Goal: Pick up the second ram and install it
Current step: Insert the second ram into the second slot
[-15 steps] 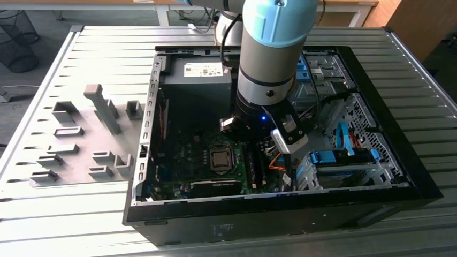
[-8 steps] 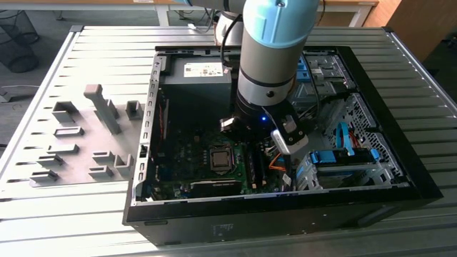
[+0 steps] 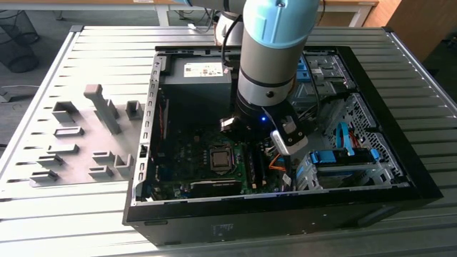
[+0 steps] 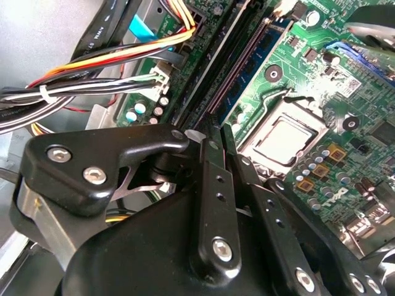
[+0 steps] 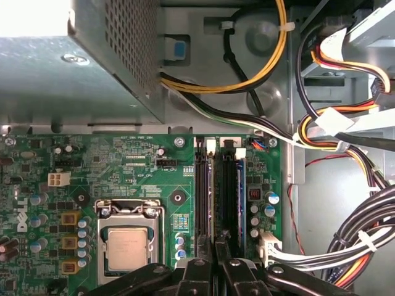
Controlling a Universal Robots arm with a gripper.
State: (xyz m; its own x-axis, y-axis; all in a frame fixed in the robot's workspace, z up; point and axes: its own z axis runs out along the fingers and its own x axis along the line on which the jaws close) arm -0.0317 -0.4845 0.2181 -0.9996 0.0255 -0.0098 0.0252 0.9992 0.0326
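Green motherboard (image 5: 154,185) with its processor socket (image 5: 126,246) beside upright memory slots (image 5: 202,197); the pincer (image 5: 216,271) hangs over the slots, a perforated metal power supply (image 5: 80,55) and bundled cables (image 5: 345,240) nearby.

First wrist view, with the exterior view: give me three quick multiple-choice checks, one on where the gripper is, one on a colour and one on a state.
1. Where is the gripper?
A. Over the grey holder blocks on the table
B. Over the long black memory slots beside the square metal processor socket
C. Over the blue drive brackets

2. What colour is the flat motherboard?
A. Green
B. Red
C. White

3. What state is the processor socket in?
A. Covered by a fan cooler
B. Bare, with the silver processor lid exposed
C. Buried under cables

Answers:
1. B: the first wrist view looks straight along the slots.
2. A: the board is green in both wrist views.
3. B: nothing sits on the socket.
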